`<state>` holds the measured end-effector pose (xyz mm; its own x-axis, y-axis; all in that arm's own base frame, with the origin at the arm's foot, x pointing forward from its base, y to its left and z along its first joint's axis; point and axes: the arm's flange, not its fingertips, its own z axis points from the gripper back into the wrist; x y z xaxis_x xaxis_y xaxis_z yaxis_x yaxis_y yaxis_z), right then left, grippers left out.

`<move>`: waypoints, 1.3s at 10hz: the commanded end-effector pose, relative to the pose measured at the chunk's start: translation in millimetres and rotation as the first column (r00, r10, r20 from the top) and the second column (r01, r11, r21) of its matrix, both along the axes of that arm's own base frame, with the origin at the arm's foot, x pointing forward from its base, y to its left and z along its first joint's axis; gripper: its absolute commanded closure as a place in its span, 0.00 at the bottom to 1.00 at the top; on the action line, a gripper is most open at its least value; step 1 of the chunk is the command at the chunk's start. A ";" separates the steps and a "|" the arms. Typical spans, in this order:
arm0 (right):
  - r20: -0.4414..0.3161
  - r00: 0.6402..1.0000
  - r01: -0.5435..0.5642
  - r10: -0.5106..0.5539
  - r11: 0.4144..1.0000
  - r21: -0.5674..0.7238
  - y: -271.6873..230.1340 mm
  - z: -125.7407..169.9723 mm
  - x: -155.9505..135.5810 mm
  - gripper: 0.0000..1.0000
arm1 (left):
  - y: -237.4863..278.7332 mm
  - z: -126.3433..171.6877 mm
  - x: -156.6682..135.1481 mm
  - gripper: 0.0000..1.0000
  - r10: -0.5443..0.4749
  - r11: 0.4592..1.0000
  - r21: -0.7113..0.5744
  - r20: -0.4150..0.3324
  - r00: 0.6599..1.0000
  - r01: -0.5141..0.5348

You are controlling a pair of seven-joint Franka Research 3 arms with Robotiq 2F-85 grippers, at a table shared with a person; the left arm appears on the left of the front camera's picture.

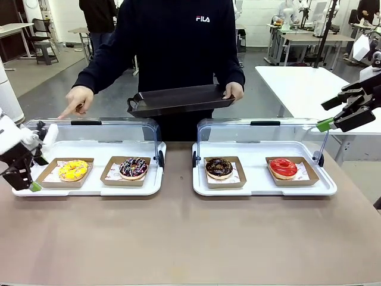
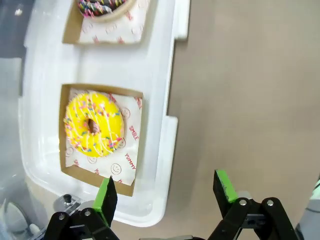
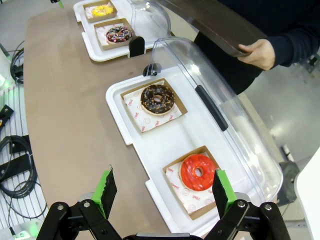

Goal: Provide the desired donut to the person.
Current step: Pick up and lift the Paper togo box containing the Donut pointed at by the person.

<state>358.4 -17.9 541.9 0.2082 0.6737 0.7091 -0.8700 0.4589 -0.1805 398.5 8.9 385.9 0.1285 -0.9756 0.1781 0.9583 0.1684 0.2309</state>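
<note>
A brown tabletop (image 1: pixel 178 238) carries two white trays, one at frame left (image 1: pixel 89 189) and one at frame right (image 1: pixel 262 190), each with a clear lid (image 1: pixel 113 128) tipped open at the back. Four donuts lie flat, hole up, each in its own cardboard dish (image 1: pixel 47 182). A yellow donut (image 1: pixel 73 170) and a sprinkled donut (image 1: pixel 133 167) sit in the left-hand tray, a chocolate donut (image 1: pixel 219 167) and a red donut (image 1: pixel 283 167) in the other. Being round, they show no long axis. The person (image 1: pixel 172 53) at top centre points one hand (image 1: pixel 78 98) down at the lid behind the yellow donut and holds a dark tray (image 1: pixel 178 98) lengthwise across the frame. The left claw (image 2: pixel 165 192) hangs released near the yellow donut. The right claw (image 3: pixel 162 187) is released, raised at the right edge.
</note>
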 end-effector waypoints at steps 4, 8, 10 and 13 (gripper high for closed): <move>0.006 1.000 -0.018 0.018 1.000 0.022 0.5 -2.2 -0.1 0.00 | 20.2 -23.2 27.0 0.00 -0.007 0.989 0.145 0.057 0.998 -0.001; 0.006 1.000 -0.018 0.018 1.000 0.022 0.5 -2.2 -0.1 0.00 | 21.7 -35.5 50.5 0.00 -0.017 0.989 0.146 0.074 0.997 0.006; 0.006 1.000 -0.018 0.018 1.000 0.022 0.5 -2.2 -0.1 0.00 | 26.3 -44.3 56.9 0.00 0.008 0.991 0.131 0.082 0.997 -0.019; 0.006 1.000 -0.018 0.018 1.000 0.022 0.5 -2.2 -0.1 0.00 | 24.6 -51.7 61.9 0.00 -0.004 0.993 0.114 0.055 0.998 -0.002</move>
<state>358.3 -18.0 542.0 0.2081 0.6737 0.7091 -0.8700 0.4589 -0.1806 453.5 28.0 334.6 0.1483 -0.9867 0.0665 0.9427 0.1613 0.2919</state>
